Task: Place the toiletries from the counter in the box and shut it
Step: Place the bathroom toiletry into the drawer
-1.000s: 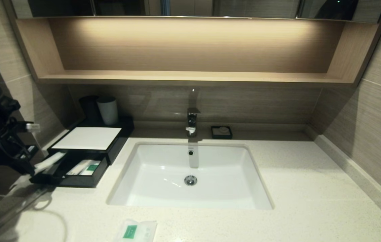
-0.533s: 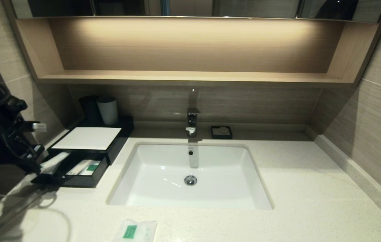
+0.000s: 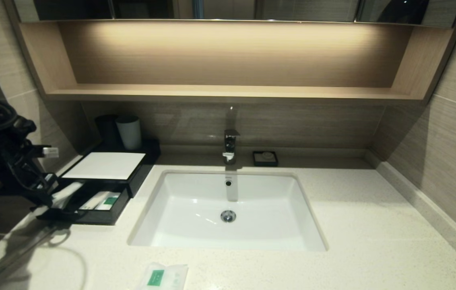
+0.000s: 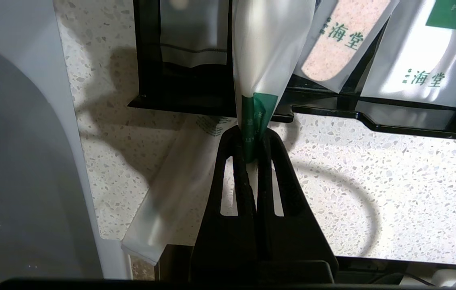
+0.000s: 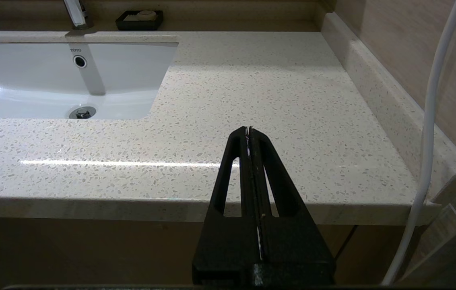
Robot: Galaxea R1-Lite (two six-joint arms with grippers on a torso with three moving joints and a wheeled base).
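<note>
My left gripper (image 3: 50, 196) is shut on the green-label end of a clear-wrapped toothbrush (image 4: 266, 52). It holds the toothbrush slanting into the open front drawer (image 3: 91, 206) of the black box (image 3: 105, 165), and the gripper also shows in the left wrist view (image 4: 252, 135). A second long clear pack (image 4: 167, 193) lies on the counter (image 3: 352, 225) just outside the drawer. The white sachet (image 3: 162, 277) lies at the counter's front edge. My right gripper (image 5: 249, 131) is shut and empty, parked off the counter's front right edge.
Two white packs (image 4: 425, 60) lie in the drawer. A grey cup (image 3: 129, 132) stands behind the box. The white sink (image 3: 228, 209) and tap (image 3: 231, 145) are in the middle, with a small black soap dish (image 3: 265, 158) behind. The wall runs along the right.
My left gripper has moved a little to the right and down towards the drawer with the toothbrush in it. The right arm and the sachet have not moved.
</note>
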